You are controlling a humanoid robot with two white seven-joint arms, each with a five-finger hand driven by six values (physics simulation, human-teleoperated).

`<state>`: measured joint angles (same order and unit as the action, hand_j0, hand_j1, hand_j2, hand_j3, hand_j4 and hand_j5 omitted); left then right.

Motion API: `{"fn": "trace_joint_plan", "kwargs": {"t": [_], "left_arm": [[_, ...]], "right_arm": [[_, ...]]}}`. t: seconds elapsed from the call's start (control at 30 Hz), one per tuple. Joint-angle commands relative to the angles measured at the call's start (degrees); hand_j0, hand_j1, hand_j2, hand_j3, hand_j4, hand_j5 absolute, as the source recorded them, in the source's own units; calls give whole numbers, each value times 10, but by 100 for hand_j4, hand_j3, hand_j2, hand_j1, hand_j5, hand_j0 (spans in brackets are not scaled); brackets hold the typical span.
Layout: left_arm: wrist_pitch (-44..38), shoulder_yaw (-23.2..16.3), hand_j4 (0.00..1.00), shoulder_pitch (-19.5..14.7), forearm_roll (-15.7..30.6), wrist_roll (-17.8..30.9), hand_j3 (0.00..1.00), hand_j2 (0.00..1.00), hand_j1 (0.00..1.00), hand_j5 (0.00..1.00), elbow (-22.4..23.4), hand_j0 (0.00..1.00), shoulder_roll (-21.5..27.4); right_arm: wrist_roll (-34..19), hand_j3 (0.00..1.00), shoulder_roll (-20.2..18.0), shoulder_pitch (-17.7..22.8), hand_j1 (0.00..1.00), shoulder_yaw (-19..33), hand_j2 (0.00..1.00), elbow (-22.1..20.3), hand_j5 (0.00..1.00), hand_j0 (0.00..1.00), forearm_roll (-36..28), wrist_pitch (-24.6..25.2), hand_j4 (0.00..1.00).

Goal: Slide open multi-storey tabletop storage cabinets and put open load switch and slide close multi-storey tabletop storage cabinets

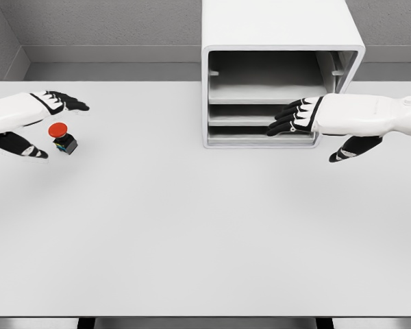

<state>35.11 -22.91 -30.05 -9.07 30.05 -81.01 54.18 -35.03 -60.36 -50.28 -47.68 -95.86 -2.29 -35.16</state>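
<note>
**Inspector A:** Head view, largest item first: the desk, plain white, filling most of the frame. At its far edge, right of centre, stands the storage cabinet.

**Inspector B:** Its condition?

**Inspector A:** White shell with rounded corners, front open, grey interior showing stacked tiers. I cannot tell whether any tier is drawn out.

**Inspector B:** The arms?

**Inspector A:** The right robot hand comes in from the right edge; its black-and-white fingers are extended and relaxed, holding nothing, lying across the cabinet's lower front. Whether they touch it, I cannot tell. The left robot hand is at the left edge, fingers spread above and thumb below, released, grasping nothing.

**Inspector B:** And the switch?

**Inspector A:** The load switch sits on the desk at far left, well apart from the cabinet, between the left hand's fingers and thumb. Small item: round red button cap on a dark, blocky body, tilted slightly. No contact with the hand is visible.
</note>
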Motion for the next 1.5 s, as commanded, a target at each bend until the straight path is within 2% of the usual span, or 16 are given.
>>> {"fn": "trace_joint_plan", "kwargs": {"t": [0.0,0.03,0.1,0.13,0.17,0.27,0.3,0.33,0.43,0.6,0.73,1.03,1.2,1.27,1.4,1.47], "left_arm": [[-1,-29,100,-4,-15,2,100,100,100,100,50,100,-27],[-1,-44,100,-11,-16,2,100,100,100,100,59,100,-27],[-1,-50,100,-22,-35,15,100,100,100,100,62,100,-26],[-1,-55,100,-36,-35,50,100,100,100,100,63,100,-27],[-1,-81,100,-60,-34,50,100,100,100,100,78,100,-26],[-1,-95,100,-83,-36,50,100,100,100,100,126,100,-27],[-1,-117,100,-104,-36,50,100,100,100,100,148,100,-29],[-1,-130,100,-111,-37,50,100,100,100,100,160,100,-35],[-1,-130,100,-121,-63,50,100,100,100,100,191,100,-63],[-1,-130,100,-122,-81,50,100,100,100,100,217,100,-94],[-1,-130,100,-135,-84,50,100,100,100,100,238,100,-97],[-1,-130,100,-142,-91,50,100,100,100,100,262,100,-105],[-1,-130,100,-150,-94,50,100,100,100,100,287,100,-118],[-1,-130,100,-151,-100,50,100,100,100,100,289,100,-123],[-1,-130,99,-155,-109,50,99,99,99,99,305,99,-134],[-1,-130,91,-155,-109,50,91,91,91,91,305,91,-132]], "right_arm": [[0,100,0,0,100,0,100,0,100,100,-3,2,100],[0,100,-1,-1,100,0,100,1,100,100,-3,2,100],[0,100,0,-2,100,-5,100,1,100,100,-3,2,100],[0,100,-1,-3,100,-6,100,3,100,100,-3,2,100],[0,100,-3,-3,100,-7,100,4,100,100,-4,2,100],[0,100,-5,-7,100,-10,100,5,100,100,-3,2,100],[0,100,-4,-7,100,-9,100,3,100,100,-3,2,100],[0,100,-4,-6,100,-11,100,4,100,100,-3,2,100],[0,100,2,-3,100,-12,100,1,100,100,-3,2,100],[0,100,29,-3,100,-11,100,1,100,100,-3,2,100],[0,100,43,-6,100,-10,100,1,100,100,-3,2,100],[0,100,45,-23,100,-6,100,5,100,100,-3,4,100],[0,100,46,-25,100,-6,100,7,100,100,-3,69,100],[0,100,60,-30,100,-7,100,12,100,100,-3,100,100],[0,100,74,-38,100,-7,100,26,100,100,-2,113,100],[0,100,74,-39,100,-6,100,34,100,100,-2,118,100]]}}
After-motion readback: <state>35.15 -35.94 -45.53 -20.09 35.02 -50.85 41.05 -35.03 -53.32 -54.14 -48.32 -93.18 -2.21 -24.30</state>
